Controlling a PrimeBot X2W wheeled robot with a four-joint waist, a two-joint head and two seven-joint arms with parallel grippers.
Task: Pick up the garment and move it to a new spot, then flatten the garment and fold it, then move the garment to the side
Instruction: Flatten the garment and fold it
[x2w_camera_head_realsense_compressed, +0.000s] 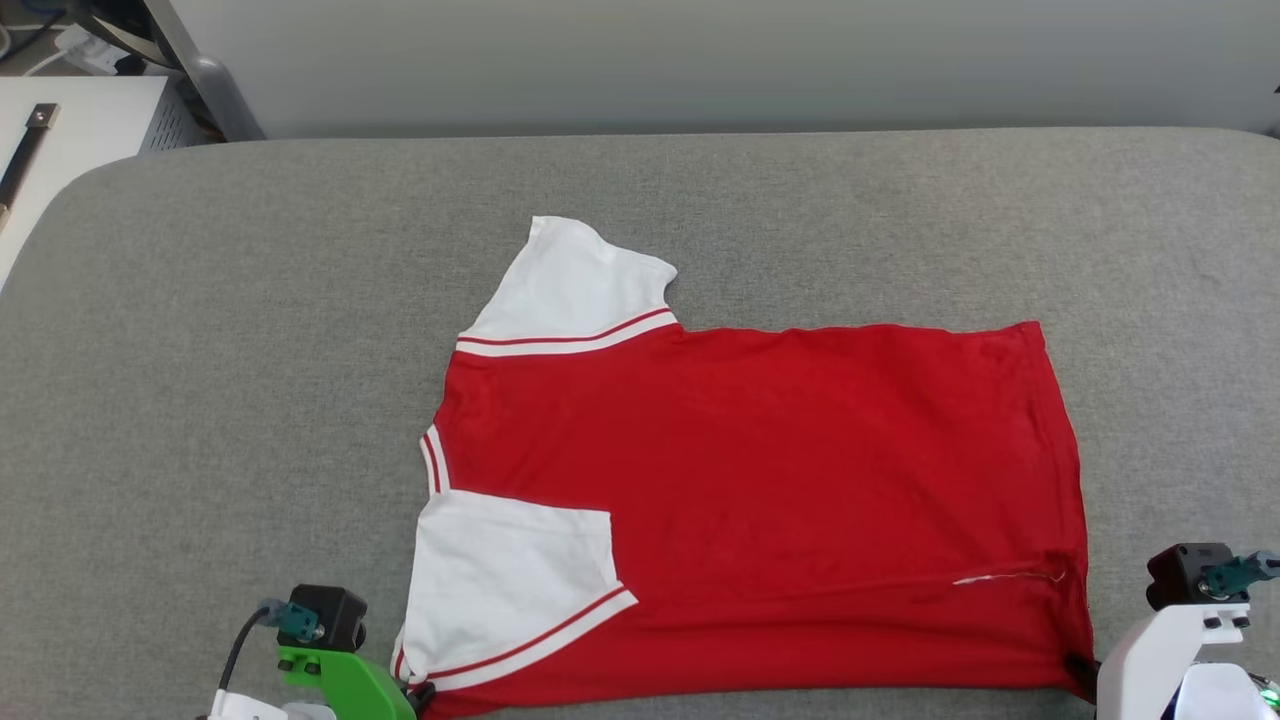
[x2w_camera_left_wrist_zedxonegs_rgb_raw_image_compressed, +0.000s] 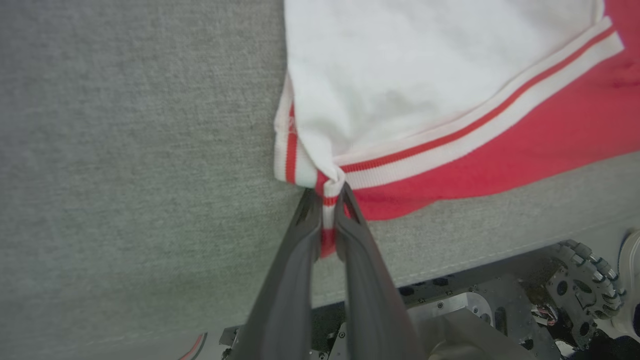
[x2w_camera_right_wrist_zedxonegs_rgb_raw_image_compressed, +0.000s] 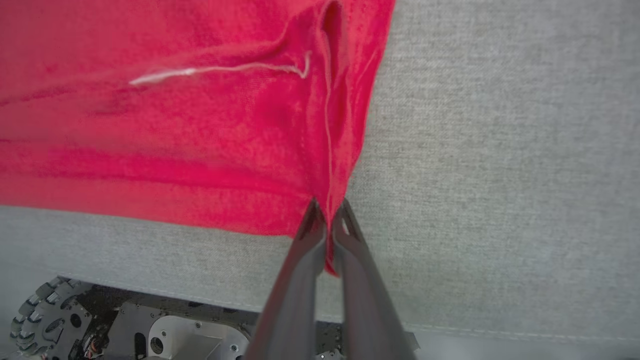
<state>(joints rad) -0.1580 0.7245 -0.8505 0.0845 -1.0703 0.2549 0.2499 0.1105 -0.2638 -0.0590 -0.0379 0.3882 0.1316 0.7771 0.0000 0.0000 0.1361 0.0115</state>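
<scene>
the garment (x2w_camera_head_realsense_compressed: 760, 480) lies flat, plain red side up, on the grey woven surface (x2w_camera_head_realsense_compressed: 250, 330), close to the surface's near edge. its long axis runs along that edge, with the white sleeves toward the surface's left end and the hem toward its right. the left hand (x2w_camera_left_wrist_zedxonegs_rgb_raw_image_compressed: 328, 194) is pressed together on the ribbed red-and-white striped trim at the near corner. the right hand (x2w_camera_right_wrist_zedxonegs_rgb_raw_image_compressed: 327, 207) pinches the near hem corner, where the soft knit bunches.
</scene>
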